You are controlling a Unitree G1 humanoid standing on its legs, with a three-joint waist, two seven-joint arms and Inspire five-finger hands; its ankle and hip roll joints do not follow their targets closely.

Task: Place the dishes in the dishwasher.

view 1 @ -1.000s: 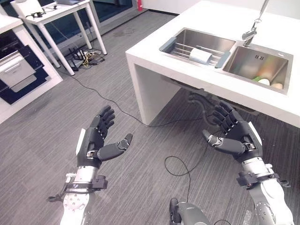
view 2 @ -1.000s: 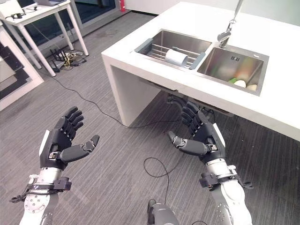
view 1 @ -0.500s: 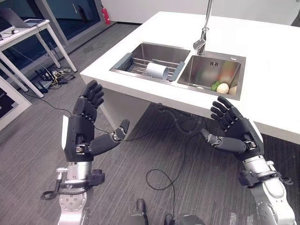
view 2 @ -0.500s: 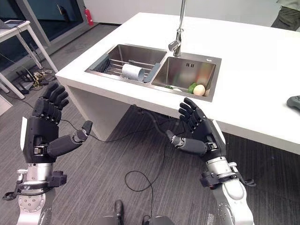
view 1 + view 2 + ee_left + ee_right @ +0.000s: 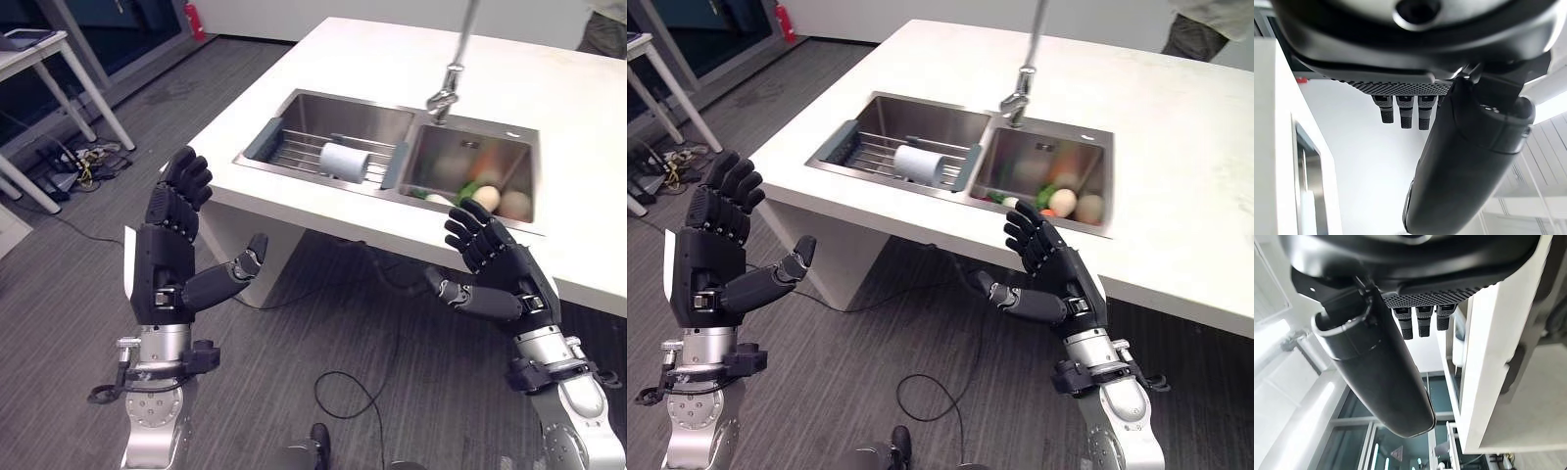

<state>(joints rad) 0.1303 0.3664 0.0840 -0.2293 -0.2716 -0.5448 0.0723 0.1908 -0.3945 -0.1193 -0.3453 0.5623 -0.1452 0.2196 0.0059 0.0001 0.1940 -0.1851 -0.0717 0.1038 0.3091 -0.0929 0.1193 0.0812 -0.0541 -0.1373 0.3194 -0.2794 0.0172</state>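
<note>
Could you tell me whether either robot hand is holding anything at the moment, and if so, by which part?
Nothing is held. The left robot hand and the right robot hand are both raised in front of the counter with fingers spread, empty.

white counter (image 5: pixel 1176 186), double steel sink (image 5: pixel 950 122), tap (image 5: pixel 1024 73)

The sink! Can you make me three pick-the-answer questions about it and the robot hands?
1. Where does the white cup lie?
A. on the rack in the sink's left basin
B. on the floor
C. in a robot hand

2. How many basins has the sink?
A. one
B. two
C. four

3. How are both robot hands?
A. open, holding nothing
B. shut on a plate
C. pressing the faucet

Answers: 1 A, the cup lies sideways on the rack. 2 B, two basins flank the faucet. 3 A, the left robot hand and right robot hand have spread fingers.
</note>
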